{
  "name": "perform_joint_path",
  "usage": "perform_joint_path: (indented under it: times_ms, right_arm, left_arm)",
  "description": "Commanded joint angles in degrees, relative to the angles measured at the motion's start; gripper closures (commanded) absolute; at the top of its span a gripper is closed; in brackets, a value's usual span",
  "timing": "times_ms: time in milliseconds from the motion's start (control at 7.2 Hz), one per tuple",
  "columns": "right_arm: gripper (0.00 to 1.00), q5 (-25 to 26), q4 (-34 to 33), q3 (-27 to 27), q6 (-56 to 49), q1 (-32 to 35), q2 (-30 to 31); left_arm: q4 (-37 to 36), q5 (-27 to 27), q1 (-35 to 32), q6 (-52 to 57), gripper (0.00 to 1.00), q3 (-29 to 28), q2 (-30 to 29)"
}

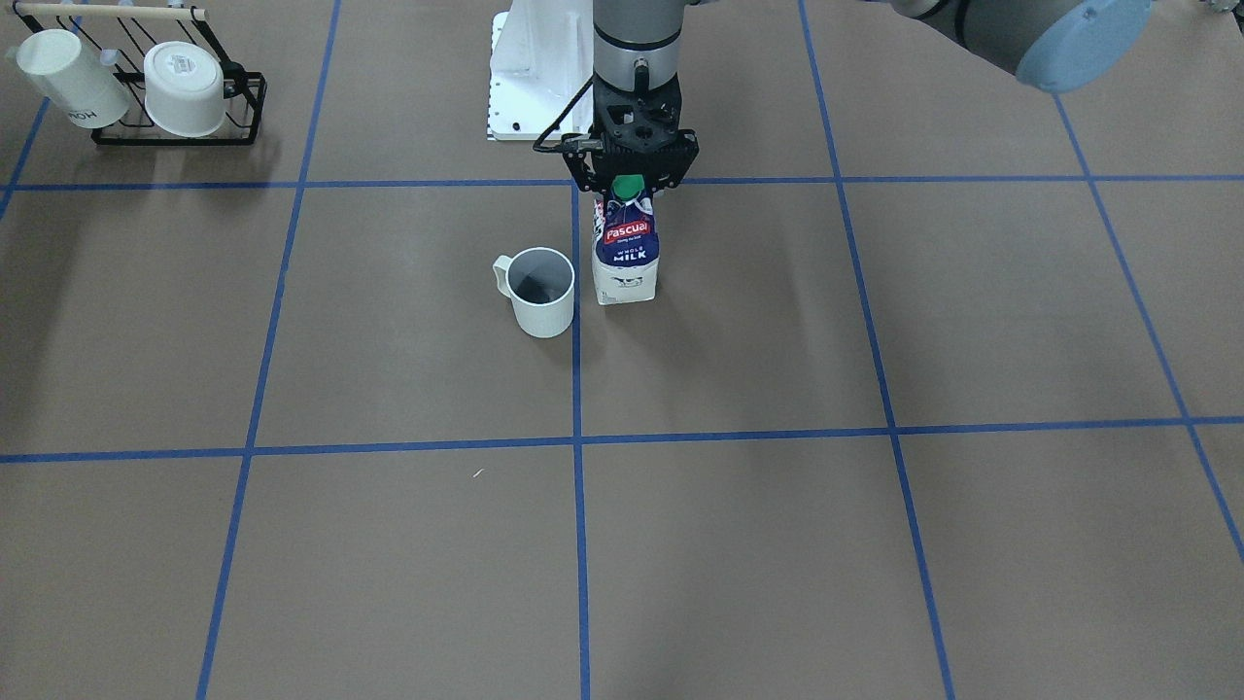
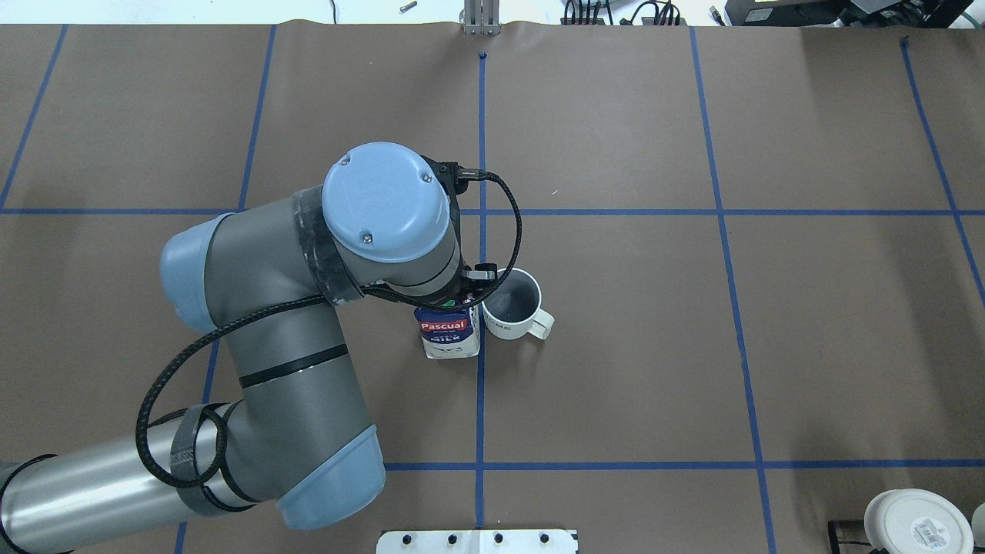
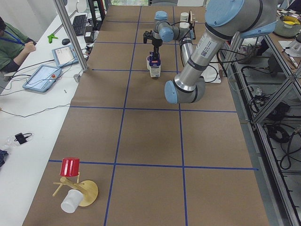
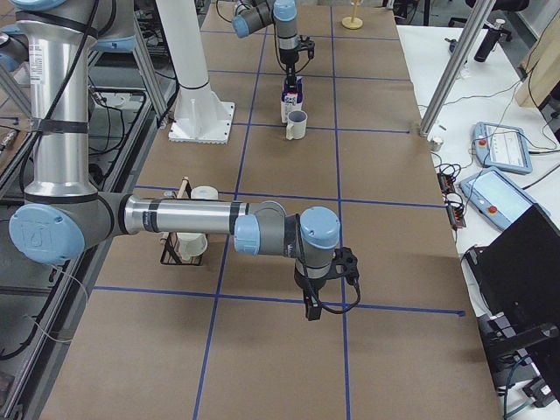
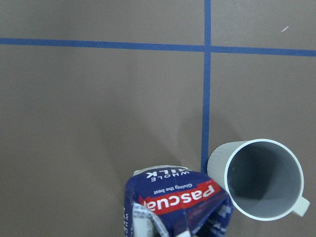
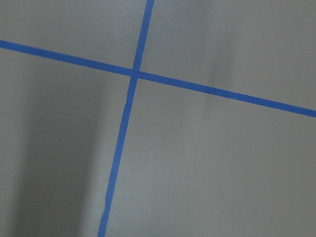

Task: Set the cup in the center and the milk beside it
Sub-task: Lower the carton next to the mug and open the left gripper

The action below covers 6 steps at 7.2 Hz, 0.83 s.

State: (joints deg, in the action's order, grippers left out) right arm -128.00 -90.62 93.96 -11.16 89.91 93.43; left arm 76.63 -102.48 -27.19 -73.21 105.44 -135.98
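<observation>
The milk point(image 1: 627, 255) stands upright on the brown table just beside the central blue tape line point(image 1: 576, 389). My left gripper point(image 1: 630, 187) comes straight down on it and is shut on the carton's top by the green cap. The cup point(image 1: 541, 292), white with a dark grey inside, stands upright right next to the carton across the tape line, handle pointing away from it. Both show in the left wrist view, milk point(image 5: 177, 202) and cup point(image 5: 261, 180), and from overhead, milk point(image 2: 449, 335) and cup point(image 2: 514, 304). My right gripper point(image 4: 315, 302) hangs low over bare table far away; I cannot tell its state.
A black wire rack point(image 1: 175, 131) holding two other white cups sits at the table's long edge, between my two arms. The white arm base plate point(image 1: 530, 78) lies behind the carton. A wooden stand with a red cup point(image 3: 70, 167) is at the far left end.
</observation>
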Motion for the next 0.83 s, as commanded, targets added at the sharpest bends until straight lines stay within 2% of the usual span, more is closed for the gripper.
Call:
perform_joint_path:
  times_ms: [0, 139, 417, 694]
  right_arm:
    - [0.0, 0.03, 0.0, 0.0, 0.0, 0.0, 0.0]
    - [0.0, 0.03, 0.0, 0.0, 0.0, 0.0, 0.0]
    - [0.0, -0.06, 0.0, 0.0, 0.0, 0.0, 0.0]
    - [0.0, -0.06, 0.0, -0.26, 0.0, 0.0, 0.09]
  left_arm:
    - [1.77, 0.08, 0.03, 0.17, 0.42, -0.94, 0.27]
    - [1.68, 0.26, -0.05, 0.7, 0.02, -0.68, 0.53]
    - [0.81, 0.09, -1.01, 1.31, 0.01, 2.29, 0.54]
    - [-10.03, -0.27, -4.08, 10.4, 0.01, 11.05, 0.71]
